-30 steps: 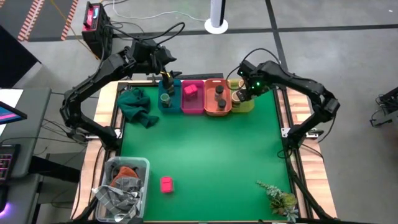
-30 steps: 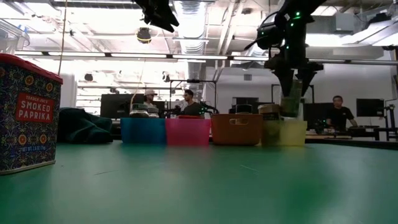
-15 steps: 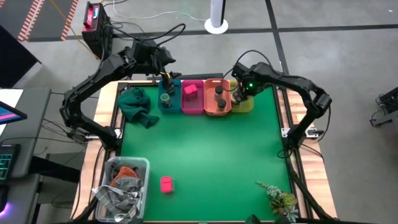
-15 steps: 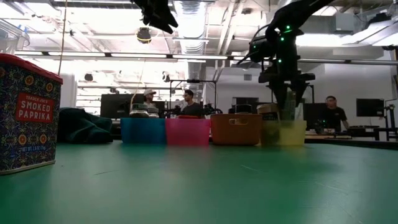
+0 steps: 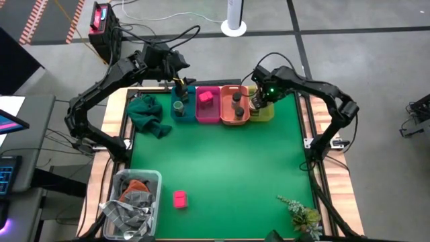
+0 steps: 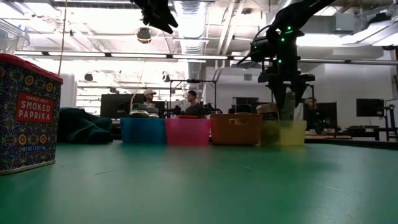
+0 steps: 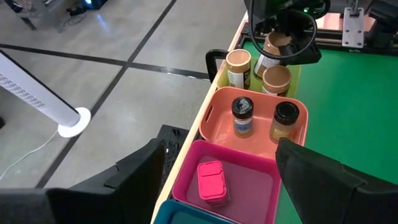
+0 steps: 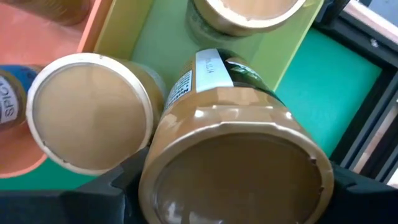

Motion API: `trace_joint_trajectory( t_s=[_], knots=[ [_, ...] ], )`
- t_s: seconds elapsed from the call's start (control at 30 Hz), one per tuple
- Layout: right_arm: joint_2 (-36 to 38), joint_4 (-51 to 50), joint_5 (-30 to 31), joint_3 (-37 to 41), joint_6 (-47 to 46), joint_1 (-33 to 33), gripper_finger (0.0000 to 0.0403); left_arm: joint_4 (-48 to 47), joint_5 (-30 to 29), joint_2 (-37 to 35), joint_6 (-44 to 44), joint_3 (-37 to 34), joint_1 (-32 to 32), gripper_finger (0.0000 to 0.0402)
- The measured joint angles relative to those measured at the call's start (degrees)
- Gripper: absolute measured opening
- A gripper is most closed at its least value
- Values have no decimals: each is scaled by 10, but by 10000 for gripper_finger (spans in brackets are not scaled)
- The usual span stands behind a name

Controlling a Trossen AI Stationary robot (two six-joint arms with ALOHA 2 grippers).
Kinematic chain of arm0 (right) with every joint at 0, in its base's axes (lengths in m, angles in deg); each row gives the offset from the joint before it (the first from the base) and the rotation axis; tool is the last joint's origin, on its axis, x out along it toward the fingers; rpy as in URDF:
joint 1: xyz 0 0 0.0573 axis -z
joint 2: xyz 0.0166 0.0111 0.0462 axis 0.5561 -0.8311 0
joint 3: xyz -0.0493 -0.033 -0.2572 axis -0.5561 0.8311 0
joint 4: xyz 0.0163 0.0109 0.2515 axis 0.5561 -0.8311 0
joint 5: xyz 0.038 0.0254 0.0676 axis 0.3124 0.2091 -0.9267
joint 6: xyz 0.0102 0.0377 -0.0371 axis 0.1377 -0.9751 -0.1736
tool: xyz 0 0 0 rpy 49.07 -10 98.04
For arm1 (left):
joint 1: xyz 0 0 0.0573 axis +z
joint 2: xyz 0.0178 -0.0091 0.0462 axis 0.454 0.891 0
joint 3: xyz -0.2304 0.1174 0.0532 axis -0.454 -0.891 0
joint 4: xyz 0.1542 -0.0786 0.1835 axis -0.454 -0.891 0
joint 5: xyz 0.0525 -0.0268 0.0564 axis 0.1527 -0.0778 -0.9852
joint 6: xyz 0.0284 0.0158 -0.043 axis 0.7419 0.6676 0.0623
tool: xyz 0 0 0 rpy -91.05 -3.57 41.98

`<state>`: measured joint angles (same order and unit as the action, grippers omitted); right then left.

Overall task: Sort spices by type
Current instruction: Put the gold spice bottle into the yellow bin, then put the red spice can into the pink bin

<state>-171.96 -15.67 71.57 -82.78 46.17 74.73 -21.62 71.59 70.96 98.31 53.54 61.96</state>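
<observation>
Right claw (image 5: 259, 102) lowered over the yellow bin (image 5: 266, 114) at the far edge of the green counter (image 5: 222, 168), fingers pinching a tan-lidded jar (image 8: 233, 168) tilted over the bin's inside. Two more tan-lidded jars (image 7: 239, 68) already in that bin, one close beside the held jar, the other toward the bin's other end. Left claw (image 5: 180, 84) hovering above the blue bin (image 5: 181, 111), fingers spread and holding nothing. Two small jars (image 5: 179, 105) visible inside the blue bin. Four bins side by side in a row along the far edge: blue, pink, orange, yellow, walls touching or nearly so. Pink bin (image 7: 249, 186) holding one pink-lidded tin standing upright. Orange bin (image 7: 214, 109) holding two glass jars with dark lids (image 7: 242, 116), upright, next to each other but apart. Another pink-lidded tin (image 5: 179, 199) alone on the counter near the front edge, well apart from the bins. Smoked paprika tin (image 6: 28, 112) standing upright, very close to the low camera. Dark green cloth (image 5: 148, 114) bunched just beside the blue bin. Clear tub (image 5: 131, 202) with grey and orange rags at the front left corner. Leafy sprig (image 5: 302, 215) at the front right corner. Two people (image 6: 186, 102) in the room behind the bins.
</observation>
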Motion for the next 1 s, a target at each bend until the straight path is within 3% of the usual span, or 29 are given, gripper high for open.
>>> trace_joint_trajectory(
  t_s=[0.63, 1.0],
  knots=[
    [0, -1, -39, 0, 38, 20, 307, 0, 15, 0, 3, 0, -2, 293],
    [1, -4, -44, 0, 52, 20, 396, 0, 15, 0, 5, 0, -2, 293]
  ],
)
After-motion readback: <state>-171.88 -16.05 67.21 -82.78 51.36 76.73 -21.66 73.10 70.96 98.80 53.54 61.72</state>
